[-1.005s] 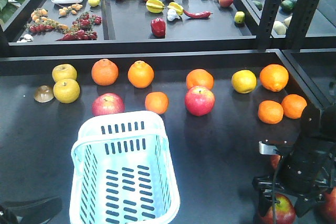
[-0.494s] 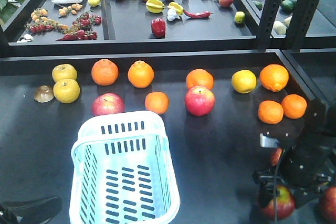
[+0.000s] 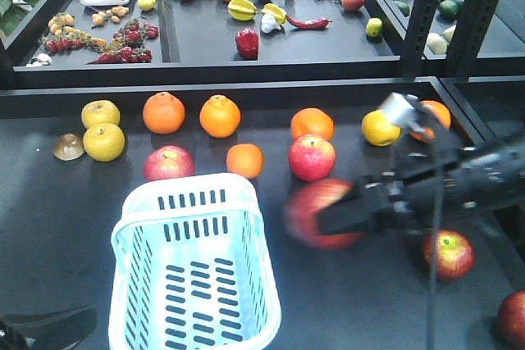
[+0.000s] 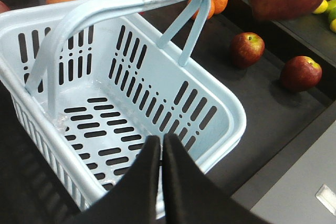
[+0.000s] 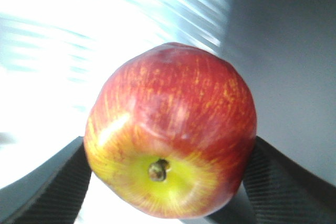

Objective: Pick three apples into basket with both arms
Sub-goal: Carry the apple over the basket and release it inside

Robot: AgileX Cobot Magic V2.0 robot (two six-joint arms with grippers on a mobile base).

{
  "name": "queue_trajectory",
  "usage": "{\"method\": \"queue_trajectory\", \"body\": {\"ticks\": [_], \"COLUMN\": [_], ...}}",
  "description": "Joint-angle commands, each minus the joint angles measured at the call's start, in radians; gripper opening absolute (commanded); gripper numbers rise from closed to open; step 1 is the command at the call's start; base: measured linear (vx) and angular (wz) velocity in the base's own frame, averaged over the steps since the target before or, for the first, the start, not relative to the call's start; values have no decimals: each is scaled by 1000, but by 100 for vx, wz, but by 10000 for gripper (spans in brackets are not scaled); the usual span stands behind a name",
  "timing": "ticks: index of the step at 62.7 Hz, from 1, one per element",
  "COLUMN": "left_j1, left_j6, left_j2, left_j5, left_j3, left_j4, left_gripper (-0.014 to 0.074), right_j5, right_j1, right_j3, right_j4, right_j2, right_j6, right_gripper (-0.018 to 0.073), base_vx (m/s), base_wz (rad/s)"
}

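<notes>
A: Doing what with the right gripper (image 3: 349,212)?
B: Pinching an apple (image 3: 321,213) between both fingers (image 5: 47,187), stem end facing the wrist camera; hanging, blurred, just right of the basket (image 3: 195,268).
A: Doing what with the left gripper (image 4: 160,153)?
B: Pressing its fingers together, hovering just left of the basket.
A: Seeing other apples where?
B: Lying on the table (image 3: 49,227) right of the basket, well apart from it: a second apple (image 3: 449,253), then a third apple (image 3: 513,317) farther right, both untouched.
</notes>
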Motion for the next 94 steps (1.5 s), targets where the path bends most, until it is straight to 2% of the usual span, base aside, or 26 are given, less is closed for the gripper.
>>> {"method": "queue_trajectory", "body": {"ticks": [1,5,12,23,29,37,48,54,59,69,77,85,94], "left_j1": [-5,-5,-5,-5,-5,-5,-5,-5,-5,-5,-5,-5,-5], "left_j6": [0,0,0,0,0,0,0,0,0,0,0,0,-1], "left_j2": [3,3,3,3,3,3,3,3,3,3,3,3,3], "left_j5": [4,4,4,0,0,0,0,0,-3,-3,-4,-4,-5], "left_j3": [-27,-27,-27,-27,-27,-27,-27,-27,-27,-27,-27,-27,-27], "left_j4": [-8,-8,-8,-8,-8,-8,-8,-8,-8,-8,-8,-8,-8], "left_gripper": [-7,-7,-6,-6,-6,-6,-6,-6,-6,-6,-6,-6,-6], "right_j5": [-51,-136,-267,-342,-357,-362,-392,-403,-408,-410,-365,-278,-219], "right_j1": [122,220,333,410,413,413,413,412,412,412,412,412,411], "right_j3": [-21,-21,-21,-21,-21,-21,-21,-21,-21,-21,-21,-21,-21], "right_j4": [102,88,70,30,30,44,102,145,177,240,251,242,144], "right_j2": [-27,-14,21,82,121,157,172,171,171,171,171,166,126], "right_j6": [-49,-45,-16,14,1,-9,-19,-46,-66,-71,-61,-61,-13], "right_gripper": [-5,-4,0,29,84,241,571,678,713,691,616,475,221], "base_vx": [0,0,0,0,0,0,0,0,0,0,0,0,0], "base_wz": [0,0,0,0,0,0,0,0,0,0,0,0,0]}}
